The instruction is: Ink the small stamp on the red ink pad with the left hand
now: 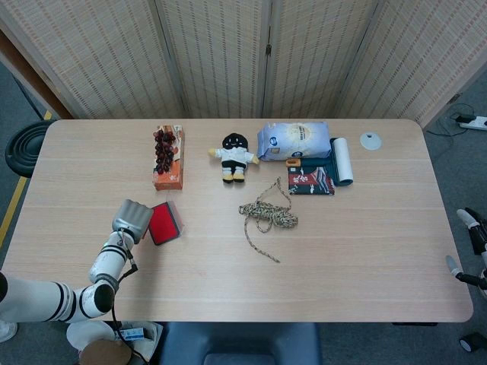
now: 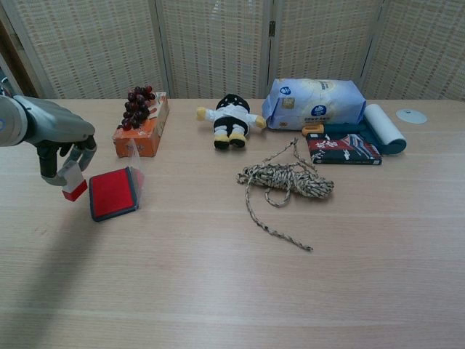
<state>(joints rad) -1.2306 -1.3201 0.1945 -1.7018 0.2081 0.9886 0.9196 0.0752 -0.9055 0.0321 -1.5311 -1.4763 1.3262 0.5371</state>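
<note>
The red ink pad [image 1: 163,223] [image 2: 113,192] lies open on the table's left part, its clear lid [image 2: 135,166] standing up at its right edge. My left hand [image 1: 130,217] [image 2: 65,155] hangs just left of the pad and holds the small stamp [image 2: 73,184], a white block with a red inked face, above the bare table. In the head view the hand covers the stamp. My right hand is partly seen at the right edge of the head view.
Behind the pad stands an orange box with dark grapes [image 2: 140,118]. A plush doll [image 2: 231,118], a coiled rope [image 2: 285,179], a blue-white bag [image 2: 314,102], a dark booklet [image 2: 343,148], a white roll [image 2: 384,126] and a small disc [image 2: 411,115] lie further right.
</note>
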